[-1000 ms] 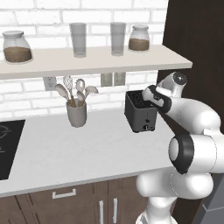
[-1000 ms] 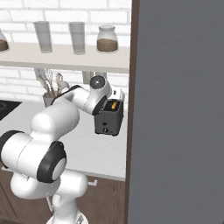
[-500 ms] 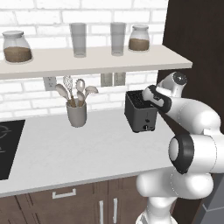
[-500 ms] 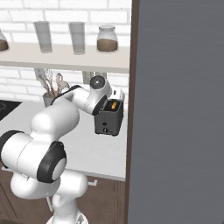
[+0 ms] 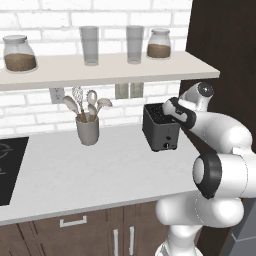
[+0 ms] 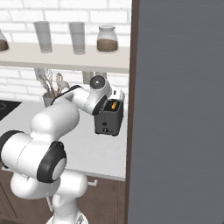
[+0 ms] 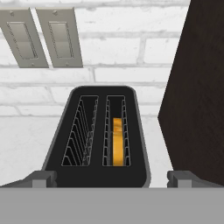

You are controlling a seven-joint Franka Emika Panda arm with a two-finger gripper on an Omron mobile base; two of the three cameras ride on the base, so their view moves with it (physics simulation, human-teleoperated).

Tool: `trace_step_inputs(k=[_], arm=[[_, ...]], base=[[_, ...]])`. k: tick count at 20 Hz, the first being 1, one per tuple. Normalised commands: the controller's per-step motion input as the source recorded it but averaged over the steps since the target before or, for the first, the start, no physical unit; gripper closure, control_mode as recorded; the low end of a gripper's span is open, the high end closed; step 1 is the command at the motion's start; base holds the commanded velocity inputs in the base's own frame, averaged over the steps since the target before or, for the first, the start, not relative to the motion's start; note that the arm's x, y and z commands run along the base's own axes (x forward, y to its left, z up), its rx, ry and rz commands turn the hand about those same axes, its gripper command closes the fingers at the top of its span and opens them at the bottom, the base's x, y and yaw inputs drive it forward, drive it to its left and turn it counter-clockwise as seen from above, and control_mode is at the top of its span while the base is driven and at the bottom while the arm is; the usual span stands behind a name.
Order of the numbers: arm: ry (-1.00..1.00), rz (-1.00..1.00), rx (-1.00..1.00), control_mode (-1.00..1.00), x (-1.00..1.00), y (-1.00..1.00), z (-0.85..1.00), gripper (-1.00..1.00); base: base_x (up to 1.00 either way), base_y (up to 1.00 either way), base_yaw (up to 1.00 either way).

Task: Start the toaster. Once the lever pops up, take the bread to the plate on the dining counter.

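The bread point(image 7: 117, 141) sits mostly hidden inside the toaster point(image 7: 100, 131).

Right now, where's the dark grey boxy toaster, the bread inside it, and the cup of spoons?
dark grey boxy toaster point(image 5: 161, 131), left base view, side wall.
orange-tan bread slice point(image 7: 117, 141), hand view, top edge.
grey utensil cup point(image 5: 87, 132), left base view, front.

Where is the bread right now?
The bread sits down in the right-hand slot of the toaster in the hand view, on the worktop beside the dark wall panel.

left base view: toaster point(image 5: 161, 126) seen from behind-left, mid-frame.
right base view: same toaster point(image 6: 108, 118) seen from behind-right.
hand view: toaster slots point(image 7: 101, 133) viewed closely from above.
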Motion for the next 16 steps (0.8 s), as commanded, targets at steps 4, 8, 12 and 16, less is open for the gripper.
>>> trace_step_inputs(k=[4, 8, 12, 16], arm=[[0.0, 0.0, 0.0, -1.0, 0.0, 0.0, 0.0, -1.0], [0.0, 0.0, 0.0, -1.0, 0.0, 0.0, 0.0, -1.0], [0.0, 0.0, 0.0, -1.0, 0.0, 0.0, 0.0, -1.0], [0.0, 0.0, 0.0, -1.0, 0.0, 0.0, 0.0, -1.0]], base=[[0.0, 0.0, 0.0], [0.0, 0.0, 0.0], [0.0, 0.0, 0.0], [0.0, 0.0, 0.0]])
